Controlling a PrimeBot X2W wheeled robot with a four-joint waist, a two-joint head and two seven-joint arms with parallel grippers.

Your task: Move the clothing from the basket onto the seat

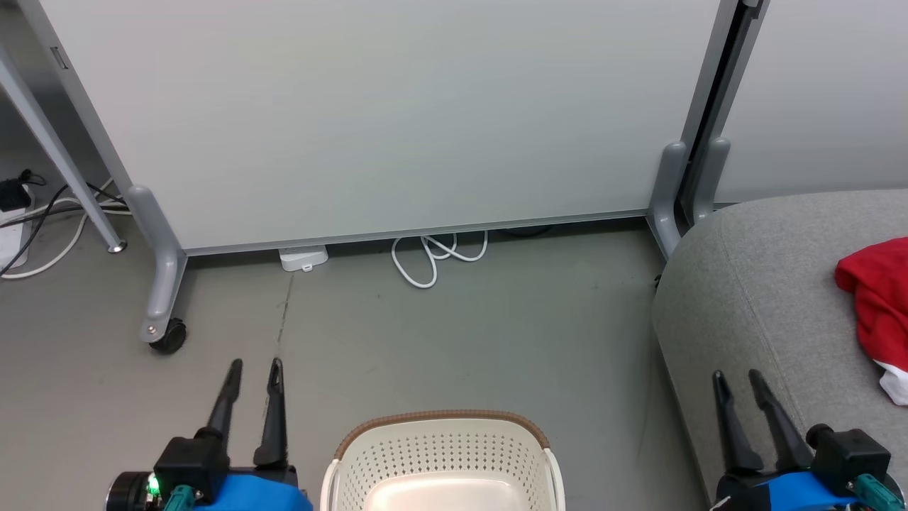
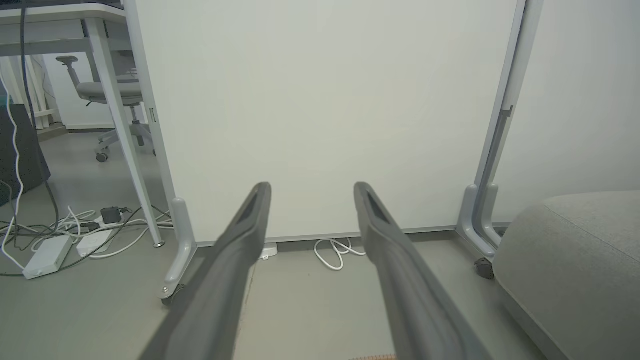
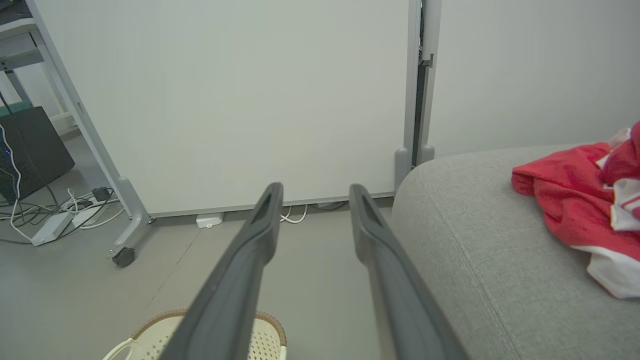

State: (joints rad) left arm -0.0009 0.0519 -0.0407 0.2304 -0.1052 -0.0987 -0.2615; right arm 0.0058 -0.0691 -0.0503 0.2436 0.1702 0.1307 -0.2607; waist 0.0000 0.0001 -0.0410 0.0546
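While a white panel [image 1: 397,113] stood across the back, the sofa [image 1: 752,284] ran off the right edge. The basket [image 1: 443,419] sat on the floor between the two grippers, its near half cut off by the bottom edge. Red clothing [image 1: 876,298] with white trim lay on the sofa, partly out of frame; one garment or two could not be told. The left gripper [image 1: 255,365] and right gripper [image 1: 736,376] each hung with fingers spread, gripping nothing.

Red clothing [image 1: 876,298] (white trim), grey seat [image 1: 745,298], cream perforated basket [image 1: 440,454] with brown rim.
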